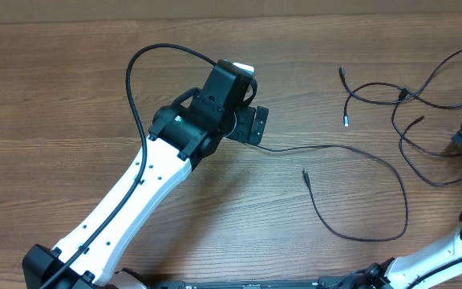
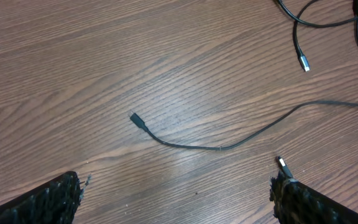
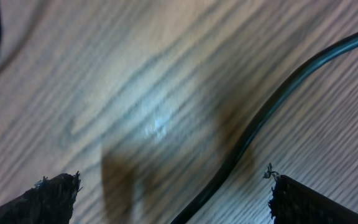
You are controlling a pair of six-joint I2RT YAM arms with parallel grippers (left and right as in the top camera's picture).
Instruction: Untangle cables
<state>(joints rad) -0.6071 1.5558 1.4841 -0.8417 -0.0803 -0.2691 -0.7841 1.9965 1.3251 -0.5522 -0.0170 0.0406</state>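
The cables (image 1: 402, 95) lie in loose loops on the right half of the surface (image 1: 54, 96). The left fingers (image 2: 48, 202) are spread and empty; the right fingers (image 3: 306, 202) are spread too, one cable between them.

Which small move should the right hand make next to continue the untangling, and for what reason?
Probably close the right hand on the black cable. In the right wrist view its fingers stand open and low over the table, and this cable runs through the gap between them. The view is blurred, so I cannot judge the height exactly.
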